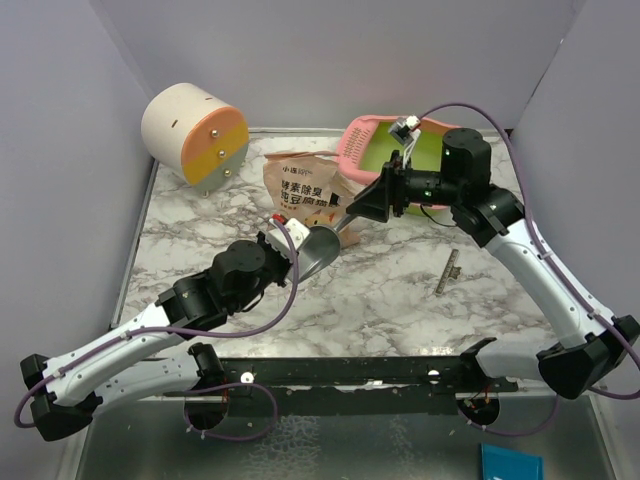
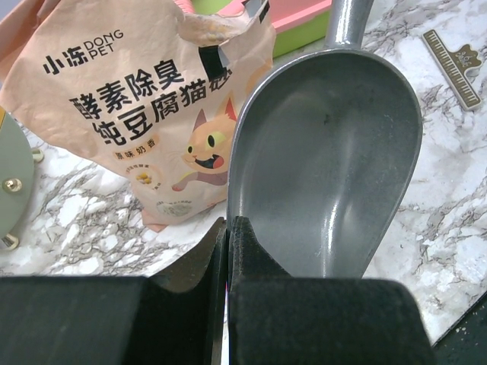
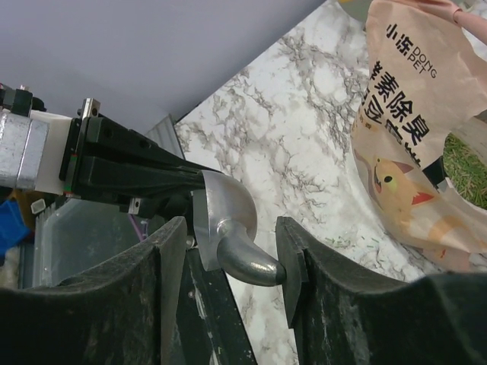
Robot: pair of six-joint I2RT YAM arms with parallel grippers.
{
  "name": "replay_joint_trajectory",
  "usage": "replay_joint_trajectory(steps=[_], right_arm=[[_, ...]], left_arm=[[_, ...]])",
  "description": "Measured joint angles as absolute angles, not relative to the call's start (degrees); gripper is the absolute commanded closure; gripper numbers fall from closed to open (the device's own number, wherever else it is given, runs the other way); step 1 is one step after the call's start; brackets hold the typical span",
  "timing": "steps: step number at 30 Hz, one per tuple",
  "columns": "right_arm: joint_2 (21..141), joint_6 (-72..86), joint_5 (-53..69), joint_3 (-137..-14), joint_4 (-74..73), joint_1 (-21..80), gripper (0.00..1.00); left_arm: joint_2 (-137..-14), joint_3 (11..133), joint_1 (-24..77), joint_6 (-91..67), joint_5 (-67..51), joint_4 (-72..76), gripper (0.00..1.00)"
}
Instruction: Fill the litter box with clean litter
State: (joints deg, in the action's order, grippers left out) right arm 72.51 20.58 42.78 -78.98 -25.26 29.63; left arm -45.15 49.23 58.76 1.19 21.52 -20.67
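Note:
The grey metal scoop (image 1: 318,250) hangs over the table in front of the cat-printed litter bag (image 1: 305,190). My left gripper (image 2: 227,228) is shut on the edge of the scoop's bowl (image 2: 327,160), which is empty. My right gripper (image 3: 232,255) is open astride the scoop's handle (image 3: 251,262); the handle's end touches the right pad (image 3: 293,258), with a gap on the other side. The litter box (image 1: 400,150), pink rim and lime-green basin, lies behind the bag at the back right. The clean litter shows as a green mass in the bag's open mouth.
A cream-and-orange cylinder (image 1: 195,130) lies on its side at the back left. A flat metal clip (image 1: 448,272) rests on the marble right of centre. Grey walls close in the table on the left, back and right.

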Motion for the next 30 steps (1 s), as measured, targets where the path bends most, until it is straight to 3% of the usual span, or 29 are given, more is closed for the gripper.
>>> replay_joint_trajectory(steps=[22,30], right_arm=[[74.63,16.8,49.1,-76.16,-25.39,29.56,0.61],[74.63,15.46,50.7,-75.77,-26.06,29.56,0.83]], left_arm=[[-46.68,49.23,58.78,1.78,21.19,-20.62,1.0],[-47.44,49.23,58.85,2.04,20.84,-20.05,1.0]])
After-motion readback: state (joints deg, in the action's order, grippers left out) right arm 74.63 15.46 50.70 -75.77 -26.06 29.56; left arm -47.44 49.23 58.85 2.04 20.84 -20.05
